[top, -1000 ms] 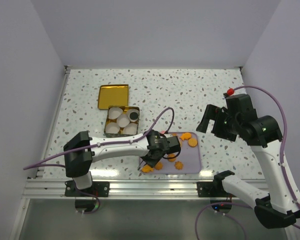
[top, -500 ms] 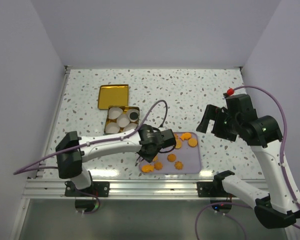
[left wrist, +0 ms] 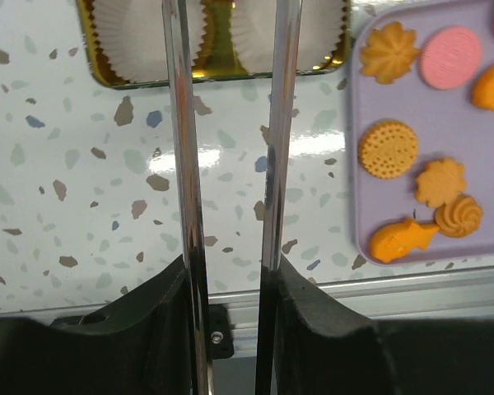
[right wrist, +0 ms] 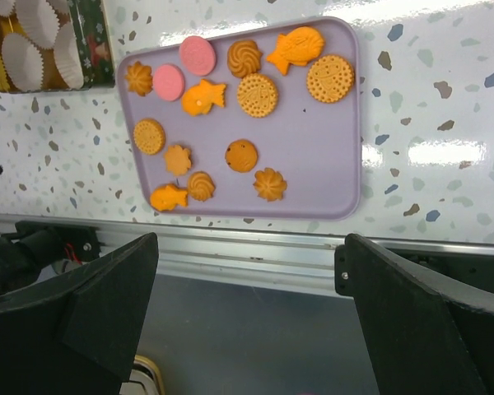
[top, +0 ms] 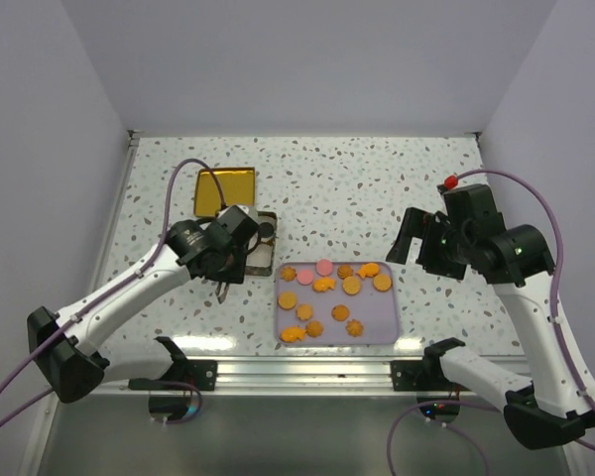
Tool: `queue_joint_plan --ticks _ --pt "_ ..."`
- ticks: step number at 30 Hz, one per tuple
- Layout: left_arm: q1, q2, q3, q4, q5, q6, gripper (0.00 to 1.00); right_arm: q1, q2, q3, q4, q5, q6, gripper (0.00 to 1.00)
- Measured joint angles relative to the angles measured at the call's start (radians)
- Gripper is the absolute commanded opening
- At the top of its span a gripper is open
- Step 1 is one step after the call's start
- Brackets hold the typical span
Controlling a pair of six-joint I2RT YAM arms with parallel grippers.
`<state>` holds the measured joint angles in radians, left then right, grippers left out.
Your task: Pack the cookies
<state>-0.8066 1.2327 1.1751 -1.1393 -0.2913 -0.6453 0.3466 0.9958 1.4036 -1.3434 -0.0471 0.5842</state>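
Hovering at the tin while the cookies lie on the tray

Starting at the left of the overhead view, we see a gold lid [top: 226, 188] at 12 o'clock of the tin [right wrist: 95, 49]. The tin holds white paper cups [left wrist: 132, 33], and one dark cookie [top: 266, 228] sits near its 2 o'clock corner. The left gripper [left wrist: 229, 33] hangs over the tin's 6 o'clock rim. Its thin metal fingers [left wrist: 181, 123] stand apart and parallel. Their tips run off the top of the wrist view, so we cannot tell whether they grip anything.

At 4 o'clock of the tin, just beside it, lies the purple tray [right wrist: 313, 156]. It carries the other cookies [right wrist: 257, 95]: orange rounds, flowers, swirls and fish shapes, with two pink rounds toward its 11 o'clock corner. They lie flat and mostly apart from each other.

At 3 o'clock of the tray, the right gripper [right wrist: 245, 247] hangs above the speckled table [top: 377, 188]. Its jaws are spread wide with nothing between them.
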Motion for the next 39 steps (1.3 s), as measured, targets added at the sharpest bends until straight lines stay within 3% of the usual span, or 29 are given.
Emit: queue_joint_plan --ticks 10,13,17,25,28,39 --pt "0.198 -0.022 -0.068 0.008 0.037 0.003 0.00 0.000 0.006 -0.003 0.000 -0.037 -0.002 0.99" --pt "0.232 0.002 -0.068 0.024 0.056 0.013 0.07 0.000 0.009 -0.003 0.000 -0.050 -0.002 0.99" --pt "0.260 0.043 -0.069 0.043 0.074 0.038 0.16 0.000 0.011 -0.004 0.000 -0.051 -0.003 0.99" --pt "0.316 0.115 -0.069 0.091 0.080 0.101 0.20 0.000 0.011 -0.016 -0.001 -0.052 -0.005 0.99" --pt "0.336 0.138 -0.068 0.104 0.084 0.119 0.26 0.000 0.011 -0.020 -0.001 -0.052 -0.010 0.99" --pt "0.348 0.147 -0.064 0.107 0.105 0.142 0.39 0.000 0.012 -0.021 -0.002 -0.051 -0.020 0.99"
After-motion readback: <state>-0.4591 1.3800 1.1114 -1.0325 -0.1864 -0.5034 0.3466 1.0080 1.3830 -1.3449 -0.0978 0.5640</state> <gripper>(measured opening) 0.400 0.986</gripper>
